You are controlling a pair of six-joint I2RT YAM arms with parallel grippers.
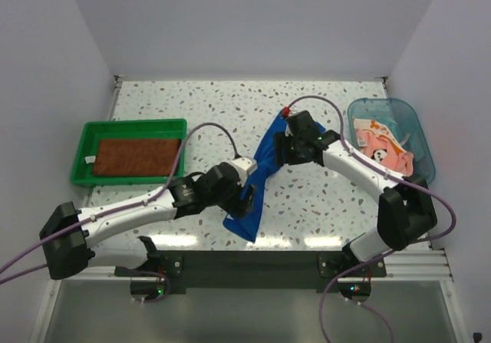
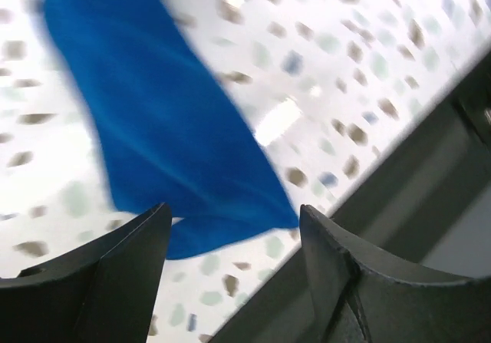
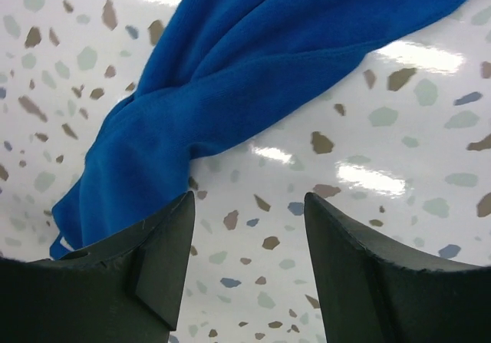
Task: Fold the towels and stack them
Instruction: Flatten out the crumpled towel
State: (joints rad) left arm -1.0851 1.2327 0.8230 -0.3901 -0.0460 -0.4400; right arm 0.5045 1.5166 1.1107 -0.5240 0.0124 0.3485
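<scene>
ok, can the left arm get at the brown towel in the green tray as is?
Probably yes. The brown towel lies uncovered in the open green tray, and the left gripper, fingers open, hangs nearby over the blue towel.

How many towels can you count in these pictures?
4. A rust-brown towel lies in the green tray; a blue towel stretches across the middle of the table; a pink towel and an orange one sit crumpled in the clear tub, which may hide more.
</scene>
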